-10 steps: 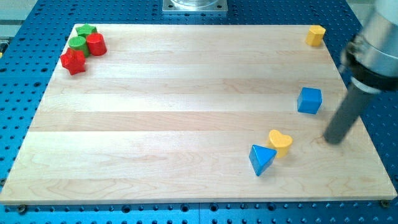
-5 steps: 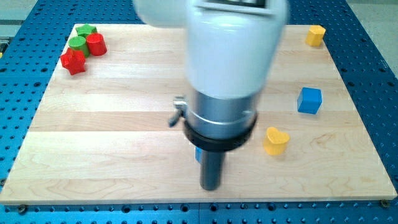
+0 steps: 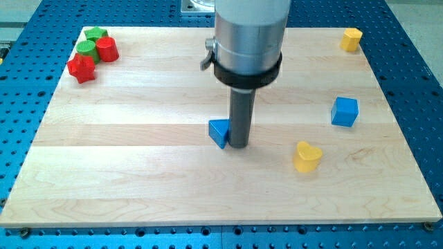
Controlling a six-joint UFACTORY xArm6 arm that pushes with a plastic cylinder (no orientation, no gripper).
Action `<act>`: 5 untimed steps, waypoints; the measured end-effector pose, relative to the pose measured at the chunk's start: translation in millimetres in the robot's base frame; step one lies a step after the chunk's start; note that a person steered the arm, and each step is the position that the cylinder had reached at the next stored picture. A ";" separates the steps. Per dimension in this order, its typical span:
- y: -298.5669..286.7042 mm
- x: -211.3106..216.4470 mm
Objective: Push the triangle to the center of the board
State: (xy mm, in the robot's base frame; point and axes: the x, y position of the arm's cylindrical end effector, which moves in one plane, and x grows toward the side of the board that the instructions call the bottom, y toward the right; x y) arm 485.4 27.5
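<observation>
The blue triangle (image 3: 219, 131) lies near the middle of the wooden board (image 3: 138, 173), partly hidden behind my rod. My tip (image 3: 238, 145) rests on the board touching the triangle's right side. The arm's grey body rises above it towards the view's top.
A yellow heart (image 3: 306, 156) lies to the right of my tip. A blue cube (image 3: 345, 111) sits further right. A yellow block (image 3: 351, 39) is at the top right corner. Two red blocks (image 3: 82, 68) (image 3: 107, 49) and two green blocks (image 3: 86, 47) (image 3: 96, 33) cluster at the top left.
My tip swept from the right edge to the bottom middle, then up to the centre. The blue triangle moved left and up from beside the yellow heart to the board's middle. The heart shifted slightly.
</observation>
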 end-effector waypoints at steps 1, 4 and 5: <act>-55.3 -6.0; -117.0 14.1; -73.9 3.2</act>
State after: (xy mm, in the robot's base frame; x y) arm 488.6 -46.4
